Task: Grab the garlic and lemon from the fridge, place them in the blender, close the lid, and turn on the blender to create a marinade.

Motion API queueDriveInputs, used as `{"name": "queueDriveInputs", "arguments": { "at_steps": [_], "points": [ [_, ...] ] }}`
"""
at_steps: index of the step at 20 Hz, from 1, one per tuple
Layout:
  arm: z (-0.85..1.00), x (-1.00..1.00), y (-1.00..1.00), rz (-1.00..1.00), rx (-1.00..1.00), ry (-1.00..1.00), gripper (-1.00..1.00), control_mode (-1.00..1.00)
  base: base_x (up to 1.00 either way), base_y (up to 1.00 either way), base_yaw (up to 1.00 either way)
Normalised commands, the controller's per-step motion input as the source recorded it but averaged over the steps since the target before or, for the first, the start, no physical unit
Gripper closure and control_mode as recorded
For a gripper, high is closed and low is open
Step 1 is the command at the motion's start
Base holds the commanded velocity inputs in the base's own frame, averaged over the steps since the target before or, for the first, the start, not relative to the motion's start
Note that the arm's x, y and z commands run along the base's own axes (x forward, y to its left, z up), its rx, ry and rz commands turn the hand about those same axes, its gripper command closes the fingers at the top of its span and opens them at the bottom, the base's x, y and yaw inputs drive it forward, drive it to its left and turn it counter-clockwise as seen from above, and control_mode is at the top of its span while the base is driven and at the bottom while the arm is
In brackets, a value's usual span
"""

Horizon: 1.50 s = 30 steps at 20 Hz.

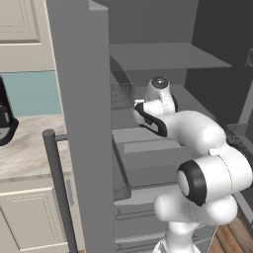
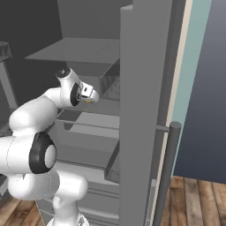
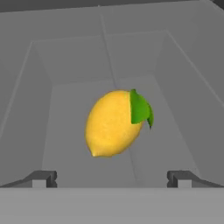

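- Yellow lemon [image 3: 113,123], carrying a green leaf [image 3: 140,107] at 1 end, lies on its side on a see-through shelf [image 3: 183,92] inside the fridge [image 1: 163,57]. The walls seen around it belong to the drawer beneath the shelf.
- Gripper [image 3: 111,178] is fully open: its 2 dark fingertips [image 3: 43,178] stand wide apart at the bottom of the hand view, with nothing between them. Nothing is held.
- The lemon sits ahead of the fingertips, centred between them and not touching either. This alignment suits a straight advance so the jaws pass on both sides of the fruit.
- Fridge door [image 1: 81,123] stands swung wide open, its long bar handle [image 1: 57,188] facing away from the base. The open door gives the arm access to the shelves [image 1: 168,54].
- In both base views the arm reaches forward into the fridge interior at mid-shelf height, wrist angled toward the shelf.
- A small yellow patch shows just beyond the hand in the right base view; it is probably the lemon, but it is too small to confirm.
- Judged step: approach for the lemon pick. The grasp is not yet made.
- Risk, as a judgement: the rounded fruit may slip or roll if the jaws close off-centre.
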Motion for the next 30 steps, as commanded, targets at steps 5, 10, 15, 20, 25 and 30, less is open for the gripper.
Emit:
{"name": "queueDriveInputs", "arguments": {
  "at_steps": [5, 10, 15, 20, 25, 30],
  "points": [
    [-0.17, 0.57, 0.0, 0.0, 0.0, 0.05, -1.0, -1.0, 0.0, 0.0, 0.0],
    [-0.24, 0.52, 0.0, 0.0, 0.0, 0.07, -1.0, -1.0, 0.0, 0.0, 0.0],
    [-0.34, 0.18, 0.0, 0.0, 0.0, 0.04, -1.0, -1.0, 0.0, 0.0, 0.0],
    [-0.4, -0.27, 0.0, 0.0, 0.0, 0.0, -1.0, -1.0, 0.0, 0.0, 0.0],
    [-0.09, -0.08, 0.0, 0.0, 0.0, 0.0, -1.0, -1.0, 0.0, 0.0, 0.0],
    [-0.32, -0.01, 0.0, 0.0, 0.0, 0.0, 1.0, -1.0, 0.0, 0.0, 0.0]
  ]
}}
